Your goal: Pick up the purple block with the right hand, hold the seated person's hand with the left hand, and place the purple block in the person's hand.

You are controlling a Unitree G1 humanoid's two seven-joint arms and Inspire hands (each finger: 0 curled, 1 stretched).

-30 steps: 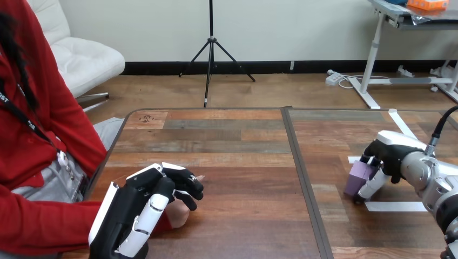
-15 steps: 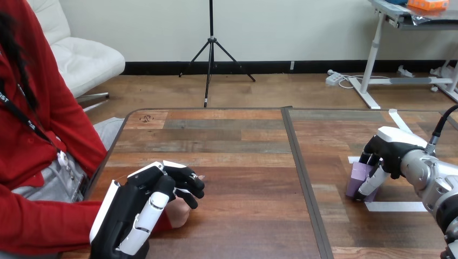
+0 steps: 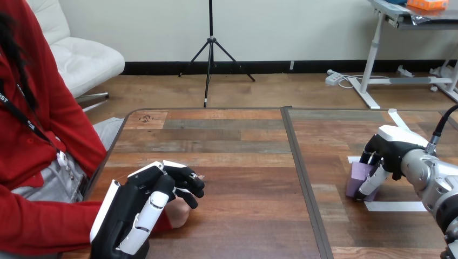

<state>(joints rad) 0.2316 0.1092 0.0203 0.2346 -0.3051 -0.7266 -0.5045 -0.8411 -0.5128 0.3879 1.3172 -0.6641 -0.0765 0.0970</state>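
Purple block (image 3: 360,180): a pale lilac, box-shaped piece with flat matte faces and straight edges. It stands on the wooden table (image 3: 243,162) in the right half, beyond the dark seam, with its base on the surface just beside a white tape strip (image 3: 397,206).

Right hand (image 3: 390,152): grasps the purple block. The thumb lies across the near face and the fingers curl down over the top and far side.

Left hand (image 3: 141,208): positioned at the table's near left edge. Its fingers curl over the person's hand (image 3: 178,215), which lies beneath it on the table, and stay still.
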